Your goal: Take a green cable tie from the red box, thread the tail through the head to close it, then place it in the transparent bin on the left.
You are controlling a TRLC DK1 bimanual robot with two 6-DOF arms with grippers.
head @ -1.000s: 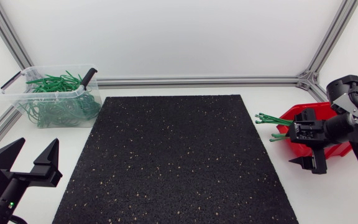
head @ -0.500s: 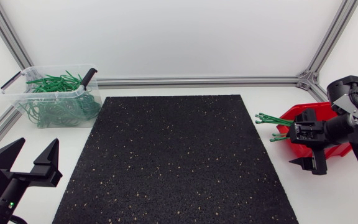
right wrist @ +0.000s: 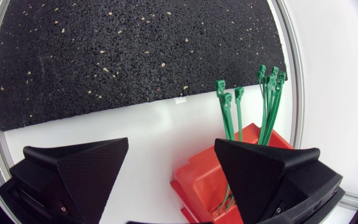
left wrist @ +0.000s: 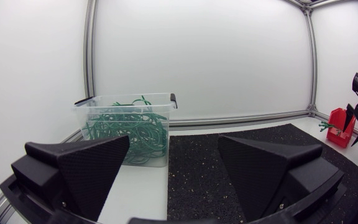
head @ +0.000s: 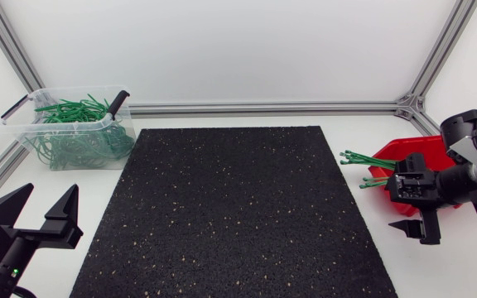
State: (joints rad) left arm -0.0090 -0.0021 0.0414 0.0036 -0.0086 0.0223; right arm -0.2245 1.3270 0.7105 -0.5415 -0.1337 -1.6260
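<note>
Two grippers gape wide, holding nothing: the left gripper (head: pixel 48 197) nearest, beside the black mat (head: pixel 230 207); the right gripper (head: pixel 417 227) just by the red box (head: pixel 406 152). Green cable ties (head: pixel 363 157) jut from that box; farthest stands the transparent bin (head: pixel 23 112).

The red box (head: pixel 397 150) sat at the far right with a bunch of straight green cable ties (head: pixel 361 157) poking heads-first out over its rim, while the transparent bin (head: pixel 21 117) at the far left held a tangle of looped green ties (head: pixel 77 141).
</note>
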